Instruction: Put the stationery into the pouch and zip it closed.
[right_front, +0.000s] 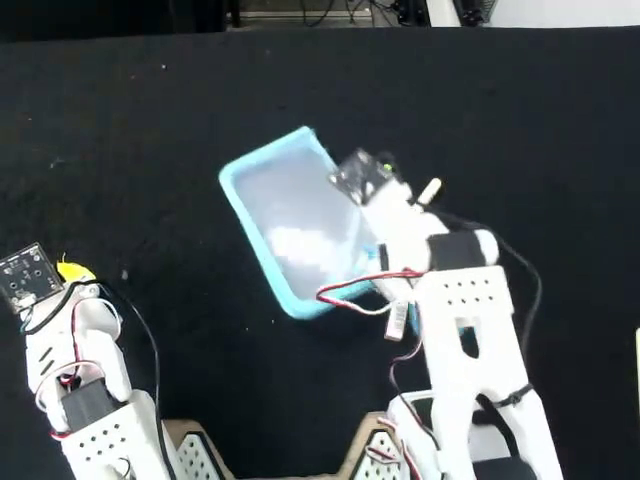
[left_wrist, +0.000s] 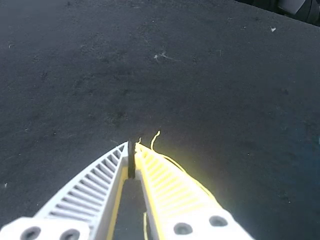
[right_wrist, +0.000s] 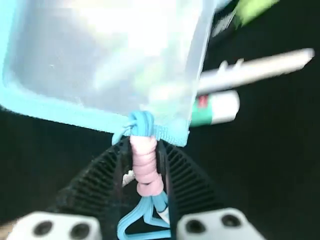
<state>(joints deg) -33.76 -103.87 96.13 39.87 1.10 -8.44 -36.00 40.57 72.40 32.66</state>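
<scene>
Right gripper (right_wrist: 142, 150): clamped on the pink pull (right_wrist: 145, 167), blue loop trailing back between the fingers. Directly ahead of the fingertips and touching them, the pouch (right_wrist: 100, 60). Blue zip hem crosswise to the fingers, with its long run off to one side and the corner just beside the pull on the other. Cannot tell whether zipped or open.

Past that corner, ahead of the fingertips and off to the side: a pen (right_wrist: 255, 67) and a white tube (right_wrist: 216, 108), close together, long axes roughly in line with the hem. Apparently outside the pouch wall. Farther out, something green (right_wrist: 252, 9), too blurred to name.

Left gripper (left_wrist: 133, 159): fingers together on nothing, over bare table (left_wrist: 200, 75), well apart from the pouch (right_front: 285, 215).

Probably a matter of the hem's direction: any travel of the pull has to run sideways to the right fingers, along that long run. Right arm far nearer, and already on the pull. Seemingly too soon to zip shut with pen and tube outside. Likely to drag the whole pouch unless braced by the left fingers at the far end.
</scene>
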